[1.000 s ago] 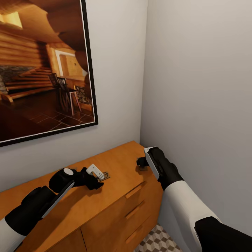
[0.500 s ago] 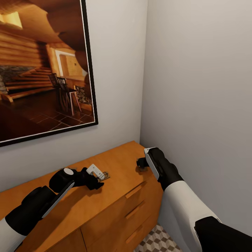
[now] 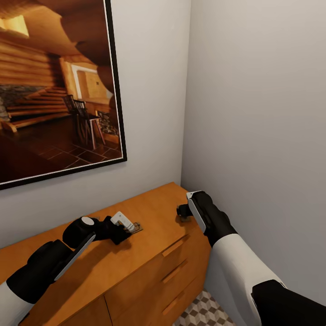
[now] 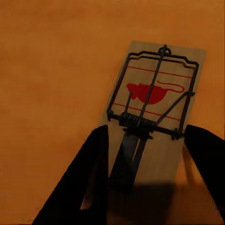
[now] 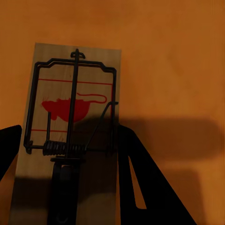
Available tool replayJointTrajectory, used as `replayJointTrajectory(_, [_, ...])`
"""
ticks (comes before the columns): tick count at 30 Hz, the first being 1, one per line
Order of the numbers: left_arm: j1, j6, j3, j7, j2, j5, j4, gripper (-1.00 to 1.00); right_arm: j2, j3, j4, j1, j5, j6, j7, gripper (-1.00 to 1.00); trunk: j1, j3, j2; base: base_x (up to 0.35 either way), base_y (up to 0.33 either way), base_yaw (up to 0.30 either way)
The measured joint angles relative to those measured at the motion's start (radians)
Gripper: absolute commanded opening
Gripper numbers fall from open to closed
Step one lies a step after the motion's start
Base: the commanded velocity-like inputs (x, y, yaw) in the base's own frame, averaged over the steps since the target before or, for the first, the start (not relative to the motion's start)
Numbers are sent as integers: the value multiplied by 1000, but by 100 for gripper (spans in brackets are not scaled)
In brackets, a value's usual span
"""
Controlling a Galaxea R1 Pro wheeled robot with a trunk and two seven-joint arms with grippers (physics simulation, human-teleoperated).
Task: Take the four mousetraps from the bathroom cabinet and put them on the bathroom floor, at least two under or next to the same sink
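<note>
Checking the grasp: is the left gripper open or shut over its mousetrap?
Shut: the left gripper's fingers straddle the mousetrap, closed against both sides.

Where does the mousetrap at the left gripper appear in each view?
Head view: the mousetrap lies on the cabinet top, just ahead of the left gripper.
Left wrist view: its near end sits between the two dark fingers.
Right wrist view: this is a different one, the second mousetrap, at the right gripper.
Shared landmark: the orange cabinet top under both.
</note>
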Motion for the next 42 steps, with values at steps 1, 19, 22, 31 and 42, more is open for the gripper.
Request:
replayJointTrajectory(1, [0,0,5,0,-1,-2,1,-100,0,0,0,0,0,0,0,-100,0,0,0,0,0,0])
replayJointTrajectory(19, [0,-1,0,-2,-1,-3,-4,-100,0,0,6,0,0,-1,0,-100,0,0,0,0,0,0])
replayJointTrajectory(22, [0,1,1,-3,-2,-1,-5,-100,0,0,6,0,0,-1,0,-100,0,0,0,0,0,0])
replayJointTrajectory(31, [0,1,-2,-3,-2,-2,-7,-100,0,0,6,0,0,-2,0,-100,0,0,0,0,0,0])
replayJointTrajectory(42, [0,1,-6,-2,-3,-2,-9,-100,0,0,13,0,0,-2,1,-100,0,0,0,0,0,0])
